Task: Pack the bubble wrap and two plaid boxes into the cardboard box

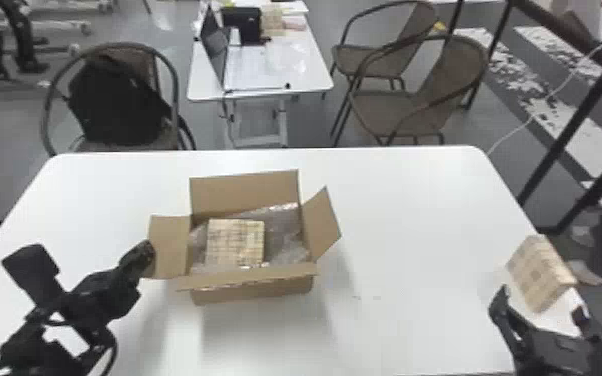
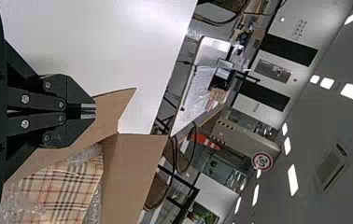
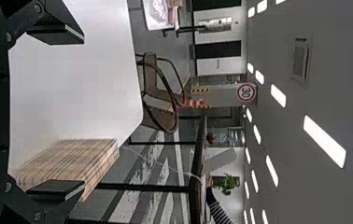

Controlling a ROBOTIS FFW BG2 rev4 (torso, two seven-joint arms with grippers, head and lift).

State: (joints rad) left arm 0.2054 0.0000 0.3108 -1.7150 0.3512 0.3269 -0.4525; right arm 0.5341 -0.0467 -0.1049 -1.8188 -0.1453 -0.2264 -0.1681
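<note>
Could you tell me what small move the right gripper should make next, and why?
I would probably shift the right gripper slightly rightward before closing it: its fingers stand open, but the plaid box at the right edge of the table sits nearer the right-hand finger than the middle of the gap.

Black-and-red plaid crosses the tan box point(image 2: 60, 186) in brown cardboard point(image 2: 135, 172).

The left gripper point(image 1: 144, 251) angled forward and inward, its flat black fingers closed together — the right gripper point(image 1: 540, 306) sat low at far right, fingers spread wide apart.
</note>
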